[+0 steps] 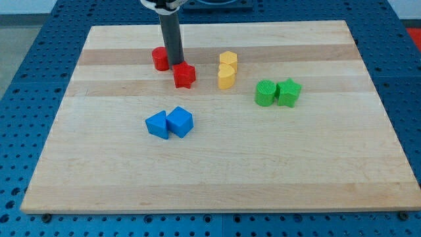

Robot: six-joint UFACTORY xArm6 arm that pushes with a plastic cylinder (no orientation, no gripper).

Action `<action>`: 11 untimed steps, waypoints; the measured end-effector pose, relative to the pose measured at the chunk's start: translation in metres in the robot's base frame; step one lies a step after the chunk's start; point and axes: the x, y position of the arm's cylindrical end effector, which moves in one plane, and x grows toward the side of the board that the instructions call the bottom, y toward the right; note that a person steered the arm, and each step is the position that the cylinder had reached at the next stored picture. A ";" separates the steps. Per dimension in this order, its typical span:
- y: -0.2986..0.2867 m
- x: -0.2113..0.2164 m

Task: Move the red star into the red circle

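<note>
Right, my tip holds nothing, just a bare rod standing upright, touching the red star at its upper-left edge. Just left of the star sits the red circle, rod wedged between them.

straight dark grey rod, my tip

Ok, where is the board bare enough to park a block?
Bare: everything below the blue blocks, and the view's right past the green pair. Crowded: the top middle, where my tip sits between red circle and red star, beside the yellow blocks.
</note>
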 end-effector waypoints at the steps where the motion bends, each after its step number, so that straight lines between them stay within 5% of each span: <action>1: -0.031 0.005; 3: -0.057 0.046; 7: 0.056 0.072; 11: -0.028 0.034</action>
